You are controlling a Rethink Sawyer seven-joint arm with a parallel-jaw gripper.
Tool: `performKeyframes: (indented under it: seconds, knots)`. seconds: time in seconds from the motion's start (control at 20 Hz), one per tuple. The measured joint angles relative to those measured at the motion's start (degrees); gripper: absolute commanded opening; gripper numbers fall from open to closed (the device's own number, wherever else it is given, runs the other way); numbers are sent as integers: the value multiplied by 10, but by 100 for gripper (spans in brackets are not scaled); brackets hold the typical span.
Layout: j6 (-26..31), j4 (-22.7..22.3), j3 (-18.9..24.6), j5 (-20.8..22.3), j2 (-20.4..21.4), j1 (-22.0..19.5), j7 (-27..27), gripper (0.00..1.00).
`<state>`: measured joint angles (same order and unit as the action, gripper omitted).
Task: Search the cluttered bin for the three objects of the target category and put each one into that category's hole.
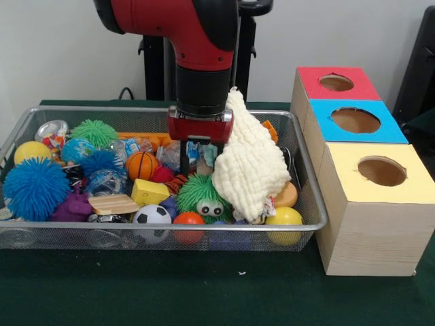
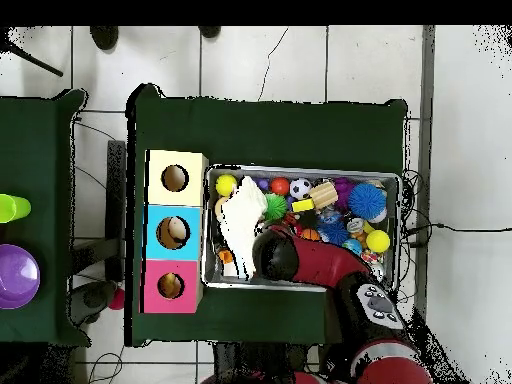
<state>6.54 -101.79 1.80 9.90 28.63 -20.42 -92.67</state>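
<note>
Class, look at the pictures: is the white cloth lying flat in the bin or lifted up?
Lifted: the white cloth hangs bunched beside the gripper, above the toys.

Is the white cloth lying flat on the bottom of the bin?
No, the white cloth hangs beside the pincer, draping over the toys in the bin.

Plain pale wall (image 1: 61, 61) behind, dark green table cover (image 1: 204, 292) in front, white tiled floor (image 2: 300, 60) with dark grout lines around, second green table (image 2: 40, 180) stood alongside.

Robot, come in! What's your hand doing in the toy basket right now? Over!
Hand low in the bin, grip hidden. Green puffer ball just below, not grabbed. White cloth draped beside it, crowding. Red hole empty.
</note>
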Motion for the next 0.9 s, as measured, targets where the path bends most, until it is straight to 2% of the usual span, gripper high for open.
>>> performKeyframes:
  seconds: [0.35, 0.9]
  knots:
    - [0, 38, -30, 56, -7, 37, 0, 100]
    - [0, 74, -59, 127, -22, 51, 0, 100]
